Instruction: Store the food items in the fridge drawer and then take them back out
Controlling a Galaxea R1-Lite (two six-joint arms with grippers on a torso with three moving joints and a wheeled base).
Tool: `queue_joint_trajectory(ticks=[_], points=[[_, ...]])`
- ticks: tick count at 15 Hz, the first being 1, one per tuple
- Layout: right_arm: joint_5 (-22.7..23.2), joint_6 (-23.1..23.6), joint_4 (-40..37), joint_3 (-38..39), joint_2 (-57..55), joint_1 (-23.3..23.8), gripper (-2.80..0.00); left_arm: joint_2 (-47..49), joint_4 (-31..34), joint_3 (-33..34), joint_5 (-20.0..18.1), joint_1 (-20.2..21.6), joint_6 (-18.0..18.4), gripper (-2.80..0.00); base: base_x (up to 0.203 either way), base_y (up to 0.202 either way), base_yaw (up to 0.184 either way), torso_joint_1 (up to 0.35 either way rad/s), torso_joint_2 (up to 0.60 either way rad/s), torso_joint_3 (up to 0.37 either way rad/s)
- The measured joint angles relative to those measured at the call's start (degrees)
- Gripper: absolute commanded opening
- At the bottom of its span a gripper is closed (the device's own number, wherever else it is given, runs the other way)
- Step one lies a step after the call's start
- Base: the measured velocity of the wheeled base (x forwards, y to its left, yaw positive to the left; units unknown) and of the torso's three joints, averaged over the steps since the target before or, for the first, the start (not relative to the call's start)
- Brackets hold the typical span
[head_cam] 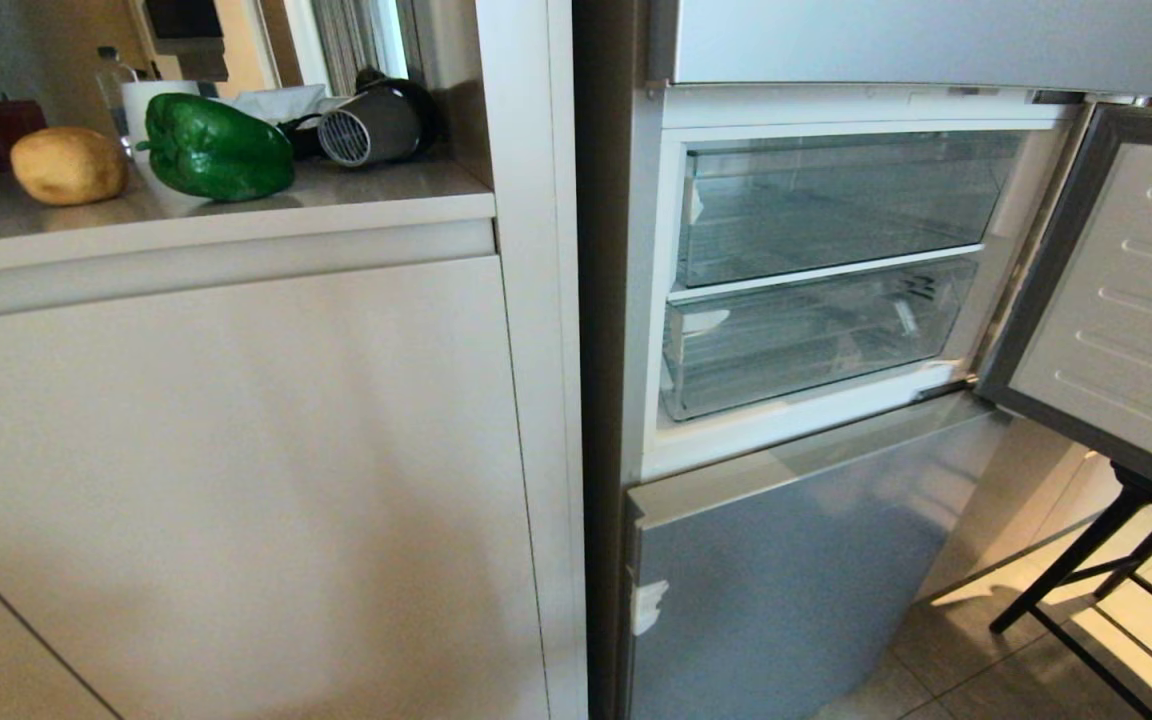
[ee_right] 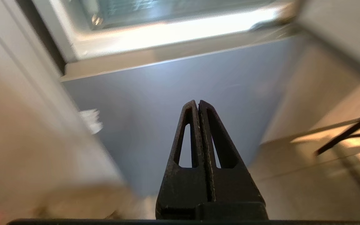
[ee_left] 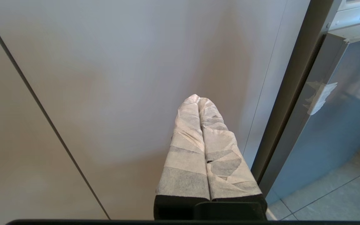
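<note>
While the fridge door (head_cam: 1126, 300) stands open to the right, the drawer (head_cam: 816, 335) (the lower, shallow clear bin) sits pushed in under a taller bin (head_cam: 836, 205). The pepper (head_cam: 216, 147) and the potato (head_cam: 68, 165) lie on the desk (head_cam: 356, 195) at the left, near each other but apart, well away from the fridge. The left hand (ee_left: 198, 97), its fingers wrapped in white tape, is closed with nothing in it, in front of the pale cabinet front (ee_left: 120, 78). The right hand (ee_right: 197, 102) is also closed and holds nothing, pointing at the grey lower fridge door (ee_right: 173, 103) below the drawer.
</note>
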State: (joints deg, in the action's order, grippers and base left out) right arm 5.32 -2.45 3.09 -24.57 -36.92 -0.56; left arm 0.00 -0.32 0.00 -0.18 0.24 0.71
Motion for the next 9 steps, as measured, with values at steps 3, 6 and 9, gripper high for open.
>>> queue_joint_trajectory(ticks=[3, 6, 9], points=[[2.83, -0.55, 10.63, -2.48, -18.92, -0.1, -2.8, 0.0, -0.01, 0.0, 0.01, 0.0, -0.01, -2.8, 0.0, 0.0, 0.0, 0.0, 0.0, 0.0], [3.36, -0.86, 27.57, -3.47, -37.39, -0.15, -2.8, 0.0, -0.01, 0.0, 0.02, 0.0, 0.0, -2.8, 0.0, 0.0, 0.0, 0.0, 0.0, 0.0], [1.92, -0.93, 45.16, -4.3, -53.19, -0.21, -2.8, 0.0, 0.0, 0.0, 0.0, 0.0, 0.0, -2.8, 0.0, 0.0, 0.0, 0.0, 0.0, 0.0]])
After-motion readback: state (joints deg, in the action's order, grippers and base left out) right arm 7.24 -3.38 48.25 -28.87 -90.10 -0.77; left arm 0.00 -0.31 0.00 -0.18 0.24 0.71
